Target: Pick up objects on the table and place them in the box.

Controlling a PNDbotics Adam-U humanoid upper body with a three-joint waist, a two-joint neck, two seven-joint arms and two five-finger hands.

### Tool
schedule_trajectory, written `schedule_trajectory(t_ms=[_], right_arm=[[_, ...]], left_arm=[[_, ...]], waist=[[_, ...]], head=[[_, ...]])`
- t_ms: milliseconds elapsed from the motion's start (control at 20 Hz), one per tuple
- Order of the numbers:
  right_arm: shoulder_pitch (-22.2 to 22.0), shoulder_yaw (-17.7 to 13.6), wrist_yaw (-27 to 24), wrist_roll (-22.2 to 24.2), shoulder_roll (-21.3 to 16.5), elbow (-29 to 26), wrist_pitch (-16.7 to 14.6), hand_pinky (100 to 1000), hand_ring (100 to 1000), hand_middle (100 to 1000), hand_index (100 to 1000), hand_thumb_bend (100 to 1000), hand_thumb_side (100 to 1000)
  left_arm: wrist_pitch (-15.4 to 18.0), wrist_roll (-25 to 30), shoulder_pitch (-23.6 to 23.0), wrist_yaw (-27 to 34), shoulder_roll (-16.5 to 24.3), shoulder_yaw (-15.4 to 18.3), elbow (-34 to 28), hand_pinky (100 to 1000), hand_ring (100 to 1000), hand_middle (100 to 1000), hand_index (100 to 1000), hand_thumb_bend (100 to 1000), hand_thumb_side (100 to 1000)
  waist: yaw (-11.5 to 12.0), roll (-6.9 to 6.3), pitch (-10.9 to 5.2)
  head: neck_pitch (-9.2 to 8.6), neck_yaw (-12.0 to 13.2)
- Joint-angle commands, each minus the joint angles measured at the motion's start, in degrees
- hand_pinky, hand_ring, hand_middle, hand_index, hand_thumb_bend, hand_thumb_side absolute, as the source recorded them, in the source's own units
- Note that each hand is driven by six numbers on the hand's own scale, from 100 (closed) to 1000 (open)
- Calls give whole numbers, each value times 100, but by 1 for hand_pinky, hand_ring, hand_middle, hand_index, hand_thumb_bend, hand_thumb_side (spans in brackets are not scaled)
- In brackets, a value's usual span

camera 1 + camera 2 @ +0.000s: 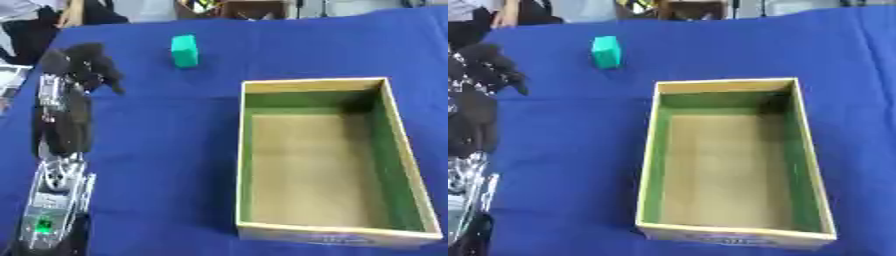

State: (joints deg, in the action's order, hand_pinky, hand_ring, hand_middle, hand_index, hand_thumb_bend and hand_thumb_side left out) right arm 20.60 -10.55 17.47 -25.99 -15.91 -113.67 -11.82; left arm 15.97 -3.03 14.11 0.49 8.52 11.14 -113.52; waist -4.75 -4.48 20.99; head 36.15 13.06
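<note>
A blue cloth (175, 150) covered the table, and on it sat an open wooden box (400, 150); its walls were lined green on the inside and its floor was a bare tan; nothing lay within it. The box stood lengthwise, its near short wall toward the camera, its far short wall toward the back of the table.

A green block (185, 50) stood upright on the cloth beyond the box's far left corner, well apart from the box and touching nothing else; it threw a small shadow onto the cloth at its base.

The left arm (59, 170) came up along the side of the table left of the box; its silver frame showed near the bottom edge, with a small green light low on it; above that the arm turned black. The left hand (83, 62) was at the top of the arm, left of the box and level with its far end, a little nearer than the block and off to the block's left; it was apart from the block, with bare cloth between them; it held nothing. Its dark fingers (112, 80) looked bunched and drooping, one pointing down toward the cloth; whether they were curled closed or merely relaxed could not be told.

The right hand did not show in either view.
</note>
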Motion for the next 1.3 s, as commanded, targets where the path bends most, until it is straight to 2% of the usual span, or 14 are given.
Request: schedule_trajectory(t_ms=[50, 550, 600, 800, 1100, 1150, 1300], right_arm=[[20, -32, -20, 9, -88, -92, 13, 740, 806, 680, 773, 100, 889], [14, -33, -21, 19, -99, -92, 16, 741, 807, 680, 774, 100, 889], [13, -33, -22, 18, -104, -92, 16, 741, 807, 680, 774, 100, 890], [3, -28, -27, 14, -136, -92, 13, 741, 808, 681, 776, 100, 890], [10, -10, -30, 36, -178, -92, 4, 741, 807, 680, 776, 100, 891], [12, -7, -30, 40, -190, -92, 3, 741, 807, 680, 776, 100, 891], [10, 2, -30, 56, -226, -92, 3, 742, 808, 680, 776, 100, 892]], left_arm=[[-5, -26, 12, -8, 55, 66, -107, 382, 488, 516, 709, 100, 1000], [-30, -83, 13, -35, 109, 93, -107, 380, 491, 523, 720, 100, 1000], [-51, -125, 24, -66, 177, 111, -107, 324, 460, 499, 725, 100, 1000], [-232, -314, 145, -460, 758, 162, -107, 293, 457, 504, 739, 100, 1000], [-998, -195, 416, -1415, 1777, 4, -107, 329, 505, 566, 798, 103, 1000], [-1149, -137, 460, -1579, 1953, -21, -107, 330, 509, 572, 802, 154, 1000], [-1522, -41, 601, -1967, 2469, -92, -99, 333, 515, 576, 803, 212, 1000]], waist=[[-2, 19, -91], [4, 19, -83], [5, 17, -83], [8, -10, -87], [-56, -77, -86], [-69, -89, -84], [-101, -122, -72]], head=[[-71, 22], [-80, 48], [-83, 38], [-80, -7], [-25, -6], [-23, -5], [5, -20]])
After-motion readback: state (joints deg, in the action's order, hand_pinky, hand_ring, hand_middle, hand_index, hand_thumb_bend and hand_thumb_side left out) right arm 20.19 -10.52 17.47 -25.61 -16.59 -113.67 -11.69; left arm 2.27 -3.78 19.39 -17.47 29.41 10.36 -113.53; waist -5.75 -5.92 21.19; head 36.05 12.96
